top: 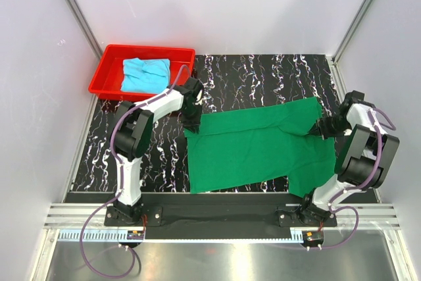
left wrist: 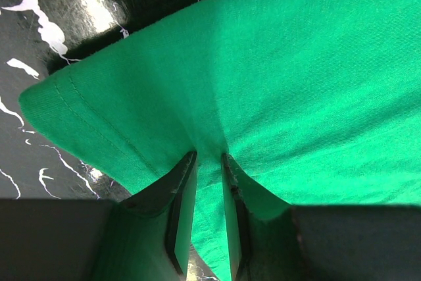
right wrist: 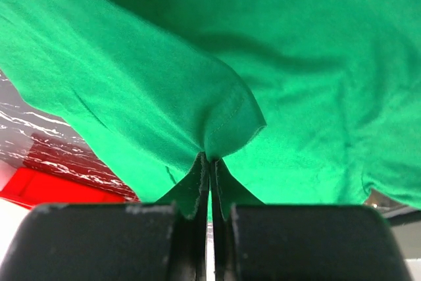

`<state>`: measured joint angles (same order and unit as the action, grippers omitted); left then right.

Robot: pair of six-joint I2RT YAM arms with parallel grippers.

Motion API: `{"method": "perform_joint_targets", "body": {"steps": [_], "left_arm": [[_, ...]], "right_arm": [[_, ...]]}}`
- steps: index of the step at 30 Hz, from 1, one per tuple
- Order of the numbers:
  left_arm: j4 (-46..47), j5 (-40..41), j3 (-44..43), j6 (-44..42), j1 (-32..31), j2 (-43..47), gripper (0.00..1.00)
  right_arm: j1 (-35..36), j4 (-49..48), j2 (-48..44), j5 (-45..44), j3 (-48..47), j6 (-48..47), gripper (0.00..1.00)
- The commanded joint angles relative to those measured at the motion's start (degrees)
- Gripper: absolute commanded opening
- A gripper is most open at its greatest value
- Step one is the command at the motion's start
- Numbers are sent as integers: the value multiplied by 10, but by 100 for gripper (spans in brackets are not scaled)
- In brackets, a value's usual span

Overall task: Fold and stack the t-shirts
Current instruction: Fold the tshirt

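Seen from above, both sets of fingertips are in view, and the neck of the green t-shirt cannot be made out. Up close, the left gripper pinches a fold near a hemmed corner, and the right gripper, pressed tight, pinches a stitched edge. The shirt is plain and mostly flat on the table, its long axis running left to right. The blue t-shirt lies folded in the tray.
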<state>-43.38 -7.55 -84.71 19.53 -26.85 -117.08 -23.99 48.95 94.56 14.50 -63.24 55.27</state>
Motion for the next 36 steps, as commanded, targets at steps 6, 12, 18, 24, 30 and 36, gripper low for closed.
{"method": "perform_joint_targets", "body": {"steps": [6, 12, 18, 24, 30, 36], "left_arm": [[11, -11, 1, -4, 4, -5, 27], [10, -14, 1, -5, 4, -5, 27], [8, -17, -1, -6, 4, -6, 27], [-14, -2, -3, -5, 7, 49, 27], [-17, 30, -13, -1, 22, 127, 35], [-5, -10, -20, 6, 33, 92, 32]], "right_arm": [[3, 47, -46, -38, 17, 53, 0], [3, 43, -54, -52, 29, 65, 0], [3, 9, -10, -67, 30, 32, 10], [3, 29, -11, -141, -23, -88, 68], [3, -60, 19, -181, -136, -190, 77], [3, -140, 153, -71, -269, -288, 70]]}}
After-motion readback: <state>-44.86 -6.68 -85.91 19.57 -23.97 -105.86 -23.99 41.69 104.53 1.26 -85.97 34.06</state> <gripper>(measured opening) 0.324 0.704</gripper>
